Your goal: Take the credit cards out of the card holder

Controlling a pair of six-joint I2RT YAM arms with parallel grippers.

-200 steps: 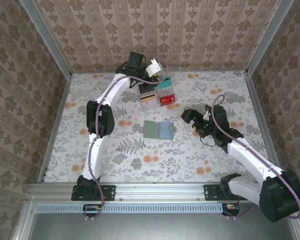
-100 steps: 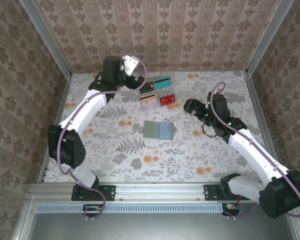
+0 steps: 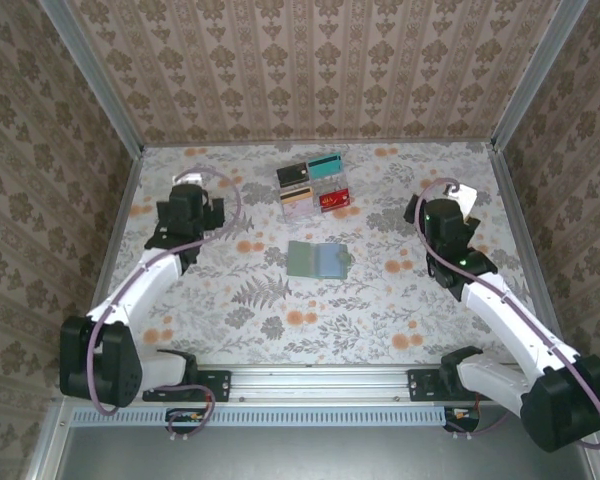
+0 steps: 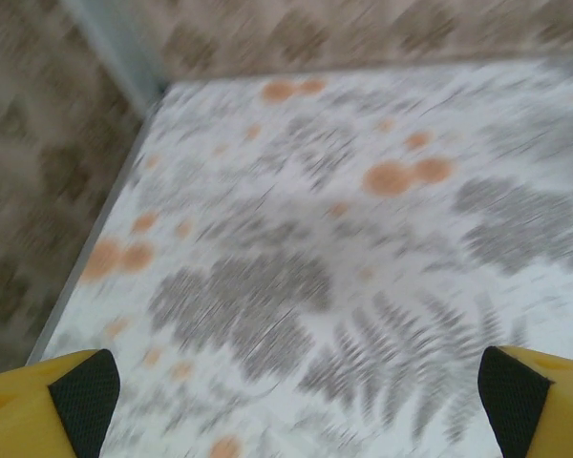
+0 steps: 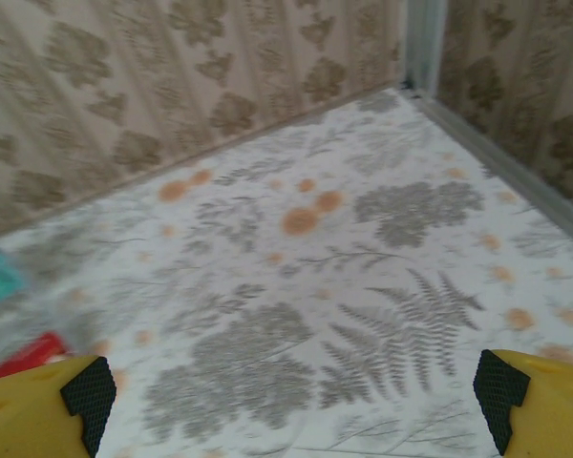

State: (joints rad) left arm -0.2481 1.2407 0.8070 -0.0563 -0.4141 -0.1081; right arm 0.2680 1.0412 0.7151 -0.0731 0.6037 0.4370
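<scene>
At the left of the top view, the left arm (image 3: 130, 295) lay folded back along the left side of the floral worktop (image 3: 380, 310), its wrist near the left wall. In its wrist view the left gripper (image 4: 294, 391) stood spread wide — the two yellow fingers (image 4: 29, 410) with their black pads sat at the bottom corners of the frame, with bare, blurred worktop between them and nothing in the grip.

Further right, towards the far middle of the worktop, the credit cards (image 3: 315, 185) lay together in a tight cluster: a dark card (image 3: 292, 174) and a teal card (image 3: 325, 162) on the far side, an orange-yellow card (image 3: 297, 197) and a red card (image 3: 333, 199) on the near side. Whether they rested on something clear could not be told. The card holder (image 3: 318, 259) lay opened flat near the centre, on the near side of the cluster and apart from it, its grey-green panel to the left and its pale bluish panel to the right. Both grippers were well apart from it.

At the right, the right arm (image 3: 500, 310) reached up along the right side. The right gripper (image 5: 291, 396) was likewise spread wide and held nothing — its wrist view caught slivers of teal and red at the left edge.
</scene>
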